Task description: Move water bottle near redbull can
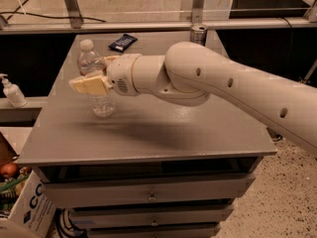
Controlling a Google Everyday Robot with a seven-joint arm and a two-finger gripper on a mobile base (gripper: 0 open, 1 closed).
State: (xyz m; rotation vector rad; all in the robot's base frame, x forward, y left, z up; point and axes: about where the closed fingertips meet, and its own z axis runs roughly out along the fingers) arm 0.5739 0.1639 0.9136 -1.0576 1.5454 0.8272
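Lab workspace: grey drawer cabinet (163,133), speckled floor (287,197), metal railing (148,26); claw (91,72) over cabinet top.

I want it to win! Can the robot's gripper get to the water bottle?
Probably yes. The gripper is right at the middle of the water bottle, and nothing else on the table stands in between.

Both upright, well apart
Water bottle (89,62) on the worktop (173,128), gripper (89,73) at its middle; redbull can (198,33) at the far edge.
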